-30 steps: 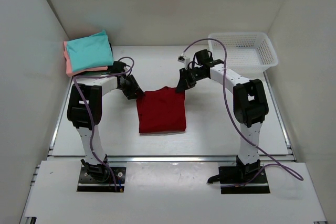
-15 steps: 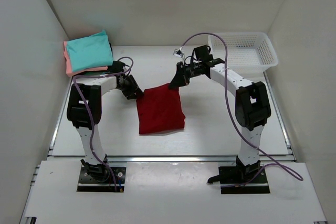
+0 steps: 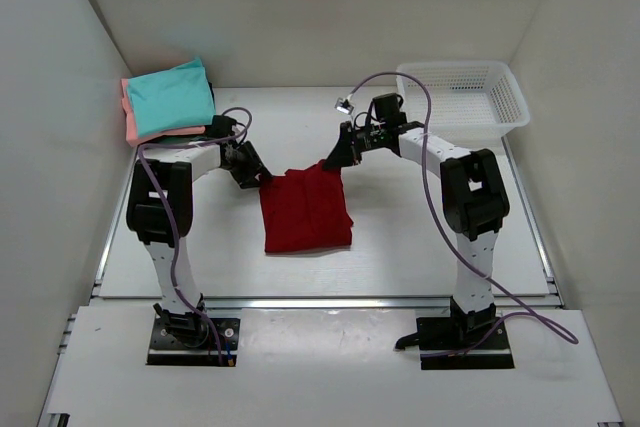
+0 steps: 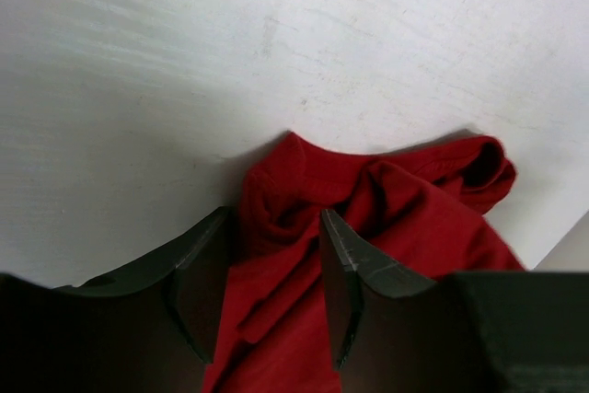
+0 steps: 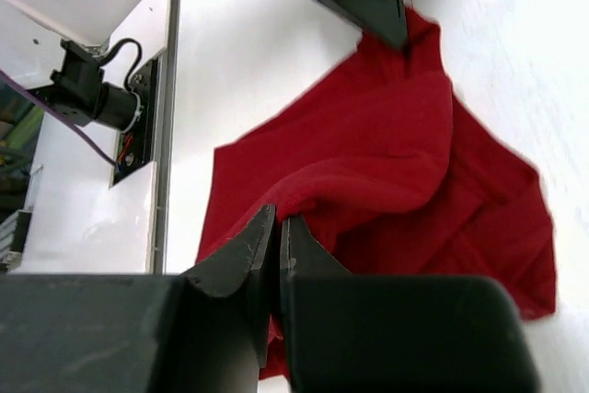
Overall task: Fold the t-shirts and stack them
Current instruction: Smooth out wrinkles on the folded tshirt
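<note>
Since a second ago your right gripper (image 3: pixel 333 159) has carried the far corner of the dark red t-shirt (image 3: pixel 305 209) away from the white mesh basket (image 3: pixel 510 97). That corner now stands raised, and the shirt's basket-side edge slants instead of lying square. Your left gripper (image 3: pixel 262 178) has stayed at the shirt's other far corner.

The shirt lies folded on the table (image 3: pixel 420 237), well to the left of the basket and nearer to the arm bases than it. Most of it is flat. Only the far edge is drawn up between the two claws.

In the right wrist view the right gripper (image 5: pixel 278 218) is closed, pinching a ridge of the red cloth (image 5: pixel 368 154) at its tips, with the shirt spreading out beyond them.

In the left wrist view the left gripper (image 4: pixel 276 218) has its jaws apart, and the bunched corner of the shirt (image 4: pixel 405 227) lies between its fingers.

Far to the left of the basket, at about the same depth, a teal t-shirt (image 3: pixel 170 97) sits folded on a salmon-pink t-shirt (image 3: pixel 130 122).
</note>
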